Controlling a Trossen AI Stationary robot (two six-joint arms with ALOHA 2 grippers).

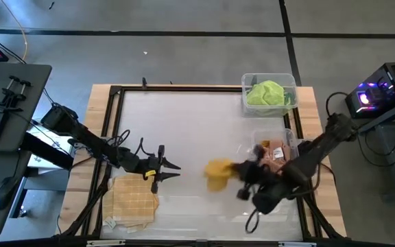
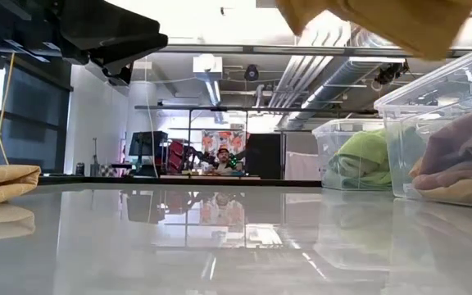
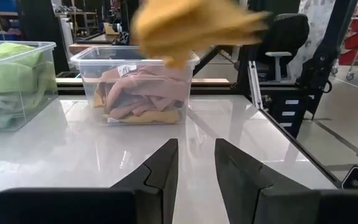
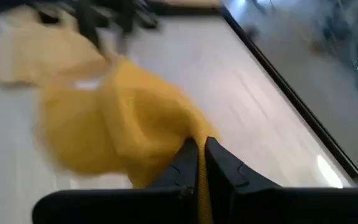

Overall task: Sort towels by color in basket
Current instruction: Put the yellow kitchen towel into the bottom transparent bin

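My right gripper (image 1: 237,175) is shut on a mustard yellow towel (image 1: 217,174), which is up off the table near the middle right; the towel also shows in the low view (image 2: 383,20) and in the left wrist view (image 3: 191,25). My left gripper (image 1: 175,171) is open and empty, just beyond a stack of tan check towels (image 1: 133,200) that lies flat at the near left. Green towels (image 1: 266,93) lie in a clear bin at the far right. Salmon pink towels (image 3: 143,93) lie in a second clear bin (image 1: 280,140) nearer the front. My right gripper pinches a bunched part of the yellow towel (image 4: 188,132) between its two shut fingers. The fingers come at a downward slant from the table's right side. The towel spreads out beyond the fingertips and is lifted clear of the table (image 2: 383,20); how many layers are held, I cannot tell.
The two clear bins stand along the right edge, the green one (image 2: 359,160) farther off than the pink one (image 2: 453,147). A black frame (image 1: 115,123) runs round the white table top. The middle of the table (image 1: 184,130) is bare.
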